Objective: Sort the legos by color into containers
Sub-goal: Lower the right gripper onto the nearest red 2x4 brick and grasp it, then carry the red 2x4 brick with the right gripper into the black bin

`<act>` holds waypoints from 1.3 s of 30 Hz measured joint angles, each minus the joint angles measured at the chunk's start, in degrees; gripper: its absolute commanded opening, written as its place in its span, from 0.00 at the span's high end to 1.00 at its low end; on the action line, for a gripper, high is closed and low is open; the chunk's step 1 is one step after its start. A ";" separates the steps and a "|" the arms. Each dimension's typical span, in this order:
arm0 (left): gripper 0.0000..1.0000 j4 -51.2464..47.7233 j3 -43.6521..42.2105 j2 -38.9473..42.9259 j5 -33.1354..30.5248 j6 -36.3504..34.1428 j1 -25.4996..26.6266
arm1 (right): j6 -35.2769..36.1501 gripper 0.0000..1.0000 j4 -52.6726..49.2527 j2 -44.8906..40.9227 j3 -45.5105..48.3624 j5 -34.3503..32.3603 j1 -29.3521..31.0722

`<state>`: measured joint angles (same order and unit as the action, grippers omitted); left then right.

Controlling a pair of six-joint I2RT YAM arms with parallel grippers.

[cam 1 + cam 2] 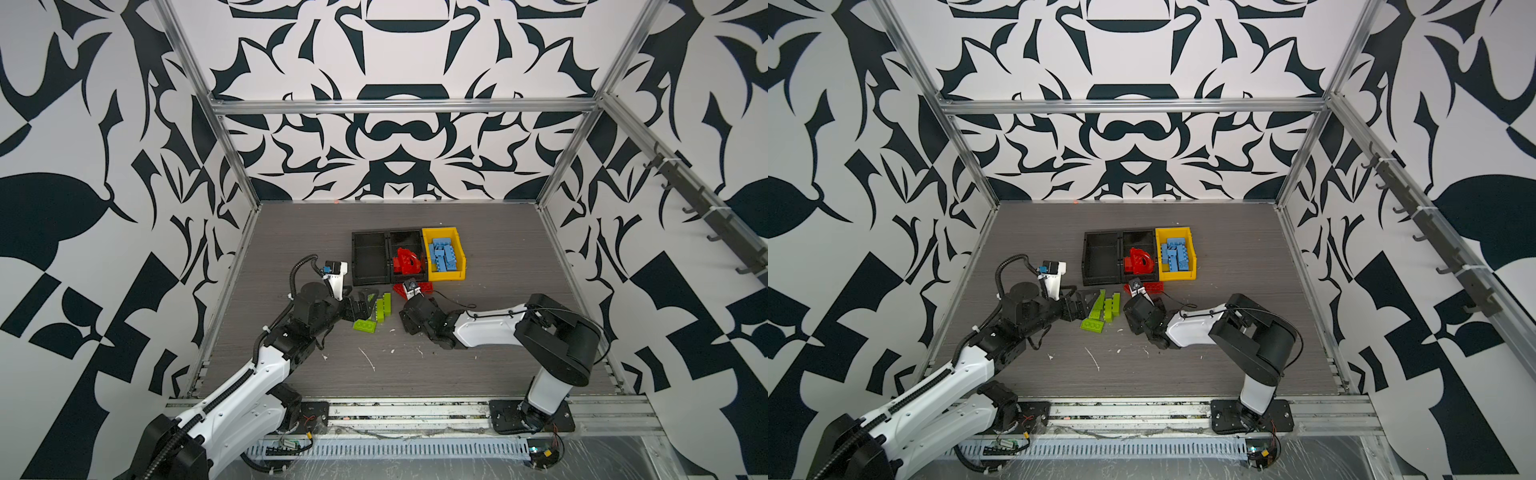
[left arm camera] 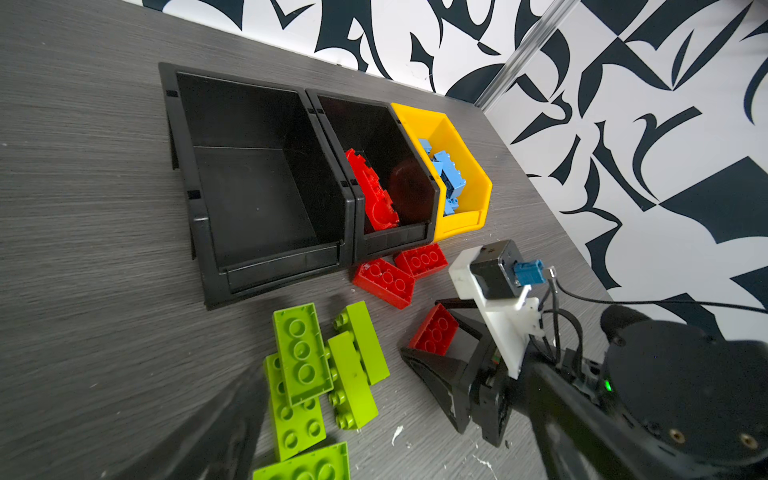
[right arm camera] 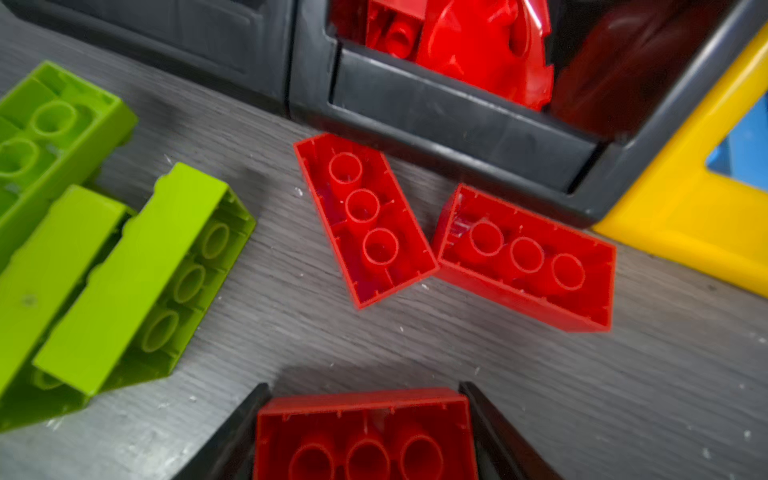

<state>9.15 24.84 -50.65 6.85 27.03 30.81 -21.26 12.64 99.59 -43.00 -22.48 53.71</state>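
Several lime green legos (image 1: 376, 311) (image 1: 1106, 308) (image 2: 303, 353) lie in a pile in front of the containers. My left gripper (image 1: 361, 302) (image 1: 1088, 302) stands open at the pile's left edge, holding nothing. My right gripper (image 3: 363, 388) (image 1: 409, 292) is shut on a red lego (image 3: 365, 436) (image 2: 434, 332), which lies studs down on the table. Two loose red legos (image 3: 363, 220) (image 3: 525, 257) lie just ahead of it. The middle black container (image 1: 409, 235) holds red pieces (image 1: 407, 259). The yellow container (image 1: 446, 275) holds blue legos (image 1: 444, 253). The left black container (image 1: 354, 257) is empty.
The three containers stand side by side at mid-table, their low front walls (image 3: 457, 120) close behind the loose red legos. White scraps (image 1: 368, 359) dot the grey table (image 1: 498, 257). Metal frame posts and patterned walls enclose the table.
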 measured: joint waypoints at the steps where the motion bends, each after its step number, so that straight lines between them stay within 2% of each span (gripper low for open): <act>1: 0.00 0.00 0.00 0.00 0.00 0.00 0.00 | 0.02 0.37 -0.04 -0.09 0.00 0.02 0.00; 7: 0.00 0.00 0.00 0.00 0.00 0.00 0.00 | 0.04 0.44 -2.69 -2.84 0.13 0.37 0.00; 12: 0.00 0.00 0.00 0.00 0.00 -0.02 0.00 | 0.74 0.45 -4.24 -8.46 0.02 0.83 -0.22; 18: 0.00 0.00 0.00 0.00 -0.02 0.00 0.00 | 2.34 0.47 -5.95 -10.10 -3.91 6.25 -4.61; 28: 0.00 0.00 0.00 0.00 0.00 0.00 0.00 | 5.27 0.48 -6.80 -3.08 -16.37 11.37 -12.79; 39: 0.00 0.00 0.00 -0.04 0.02 0.00 0.00 | 6.69 0.46 -9.40 7.61 -26.71 13.53 -15.78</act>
<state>9.15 24.84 -50.70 6.87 27.03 30.81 -14.57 3.25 107.20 -69.71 -8.95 37.93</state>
